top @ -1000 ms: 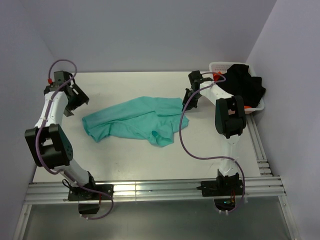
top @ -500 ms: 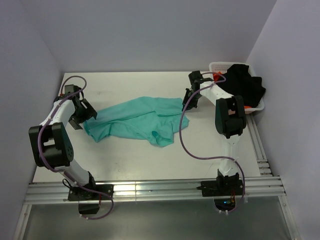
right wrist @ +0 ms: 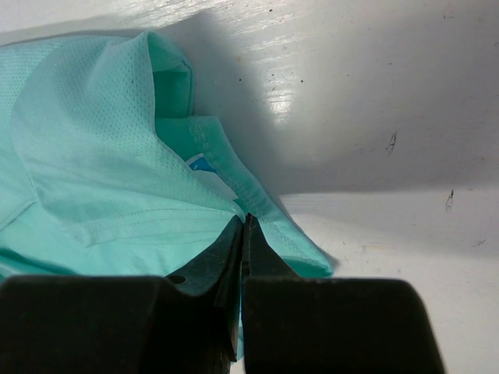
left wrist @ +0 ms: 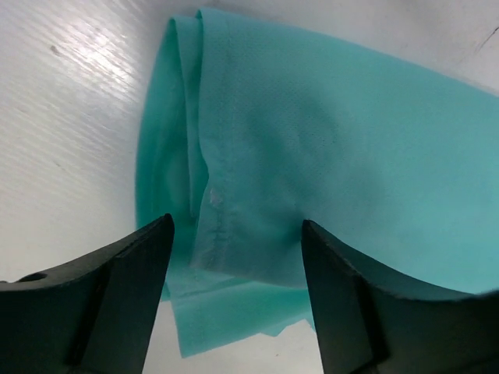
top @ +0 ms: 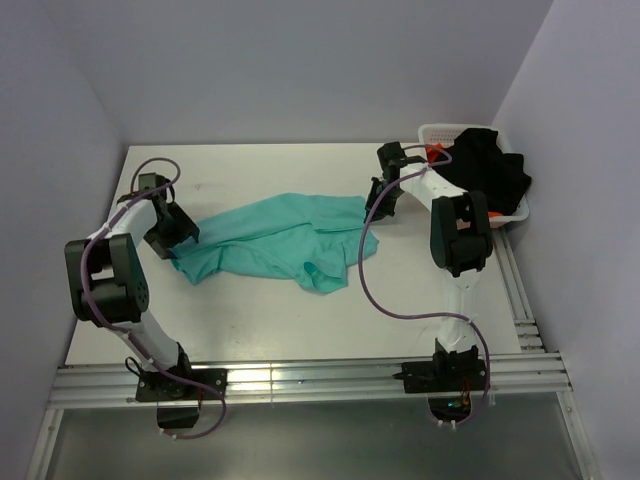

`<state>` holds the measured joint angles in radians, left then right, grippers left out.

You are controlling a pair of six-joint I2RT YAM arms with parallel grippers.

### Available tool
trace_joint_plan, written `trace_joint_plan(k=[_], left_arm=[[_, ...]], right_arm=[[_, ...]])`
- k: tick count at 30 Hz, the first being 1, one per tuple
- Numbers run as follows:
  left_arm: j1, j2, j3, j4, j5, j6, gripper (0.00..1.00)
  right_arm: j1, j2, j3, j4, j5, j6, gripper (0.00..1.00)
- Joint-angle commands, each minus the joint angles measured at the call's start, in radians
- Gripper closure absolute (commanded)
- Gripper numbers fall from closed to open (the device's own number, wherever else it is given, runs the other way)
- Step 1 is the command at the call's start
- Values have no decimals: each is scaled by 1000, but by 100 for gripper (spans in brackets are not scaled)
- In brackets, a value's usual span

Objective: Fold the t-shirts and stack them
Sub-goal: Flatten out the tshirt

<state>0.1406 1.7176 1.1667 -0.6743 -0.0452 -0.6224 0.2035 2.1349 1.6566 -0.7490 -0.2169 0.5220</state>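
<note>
A teal-green t-shirt (top: 270,240) lies crumpled across the middle of the table. My left gripper (top: 178,232) stands open at its left end; in the left wrist view a hemmed edge of the shirt (left wrist: 327,140) runs between the two dark fingers (left wrist: 125,296) of the left gripper (left wrist: 236,234). My right gripper (top: 375,200) is shut on the shirt's right end. In the right wrist view the right gripper (right wrist: 245,222) pinches a stitched edge of the shirt (right wrist: 101,171) beside the small neck label (right wrist: 201,165). A black t-shirt (top: 490,170) and a bit of orange-red cloth (top: 436,152) lie in the basket.
The white slotted basket (top: 432,131) stands at the back right corner, just behind the right arm. Aluminium rails (top: 300,378) run along the near edge. Walls close in on the left, back and right.
My left arm has swung down and right from the back left of the table onto the teal shirt's left end, its jaws narrowing a little. The right arm has not moved.
</note>
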Motion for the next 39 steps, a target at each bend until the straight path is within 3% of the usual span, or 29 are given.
trace_joint_plan(k=[1, 2, 6, 8, 9, 12, 18, 24, 29, 31, 35, 39], left_arm=[[-18, 25, 48, 25, 18, -14, 29], [-22, 33, 54, 28, 16, -16, 31], [-32, 53, 79, 25, 10, -28, 64], [-32, 48, 94, 24, 5, -33, 74], [-33, 46, 112, 18, -1, -34, 86], [-32, 40, 163, -8, -19, -39, 99], [-32, 7, 289, -68, -21, -45, 100], [-32, -126, 333, -108, 19, -72, 100], [-32, -321, 298, -123, 54, -69, 100], [-51, -401, 292, -181, -10, -80, 100], [-85, -625, 183, -169, -4, -141, 100], [-84, -795, 301, -266, -21, -134, 100]], right_arm=[[-16, -24, 20, -3, 25, -16, 100], [-19, -23, 16, -3, 25, -19, 100], [-29, -24, 12, 2, 25, -19, 100], [-33, -26, 14, 0, 25, -20, 100], [-36, -26, 15, 0, 24, -19, 100], [-42, -27, 31, -6, 17, -17, 100], [-61, -85, 107, -35, -7, -11, 100], [-85, -274, 69, -27, -27, 13, 100], [-87, -567, -49, -9, 14, 16, 100], [-87, -692, -92, -25, 59, 0, 100], [-87, -900, -170, -76, 126, -17, 100], [-84, -1101, -222, -122, 178, -37, 100]])
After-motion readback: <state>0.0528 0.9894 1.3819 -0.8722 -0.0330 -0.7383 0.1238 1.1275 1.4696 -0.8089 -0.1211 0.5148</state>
